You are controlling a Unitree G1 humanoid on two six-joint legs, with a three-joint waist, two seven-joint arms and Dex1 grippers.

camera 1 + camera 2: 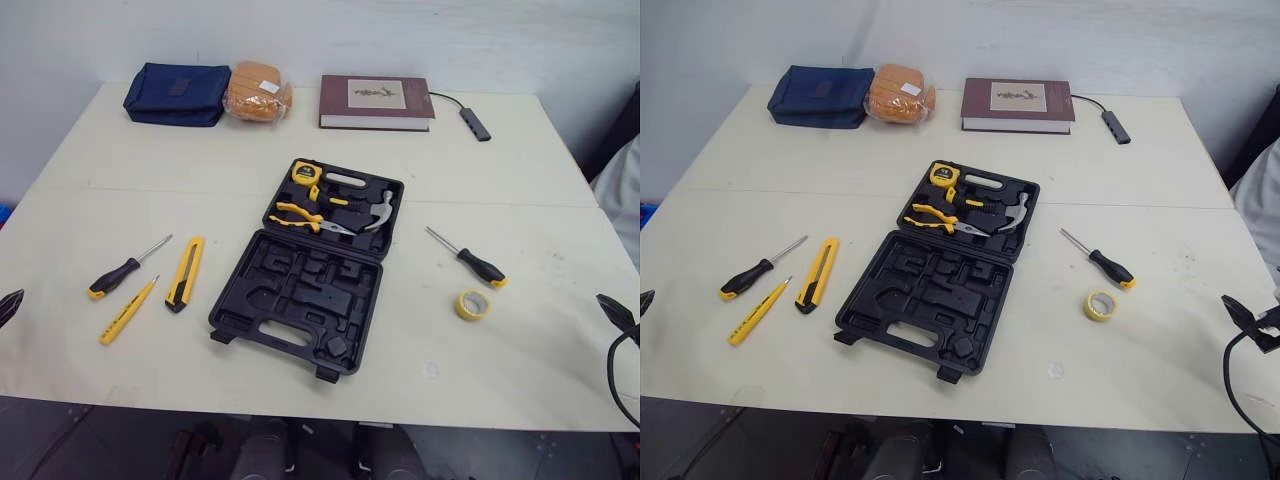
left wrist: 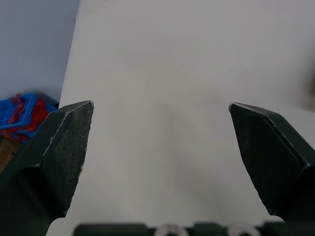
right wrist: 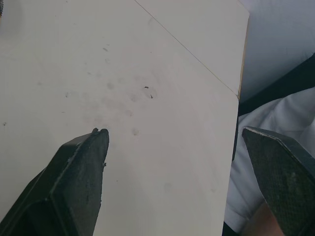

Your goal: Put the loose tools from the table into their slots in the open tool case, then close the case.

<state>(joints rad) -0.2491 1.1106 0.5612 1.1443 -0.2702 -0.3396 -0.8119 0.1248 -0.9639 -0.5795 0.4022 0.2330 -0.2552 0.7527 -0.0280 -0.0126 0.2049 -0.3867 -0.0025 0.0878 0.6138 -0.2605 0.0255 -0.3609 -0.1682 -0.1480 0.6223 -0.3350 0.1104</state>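
At the table's (image 1: pixel 520 170) middle I see the black case (image 1: pixel 300 300) lying open, near half bare, pliers (image 1: pixel 300 215) and hammer (image 1: pixel 380 212) in the far half. Left of it lie a screwdriver (image 1: pixel 122 272), knife (image 1: pixel 185 272) and tester (image 1: pixel 128 311); right, a second screwdriver (image 1: pixel 478 265) and tape (image 1: pixel 473 304). My left claw (image 2: pixel 160 105) and right claw (image 3: pixel 174 131) both gape wide, empty.

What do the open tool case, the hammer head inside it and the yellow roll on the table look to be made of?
The tool case looks like matte black moulded plastic, given its shaped recesses and dull sheen. The hammer head looks like bare polished metal, probably steel: silvery with bright highlights. The tape roll seems glossy yellow plastic tape; its core can't be told.
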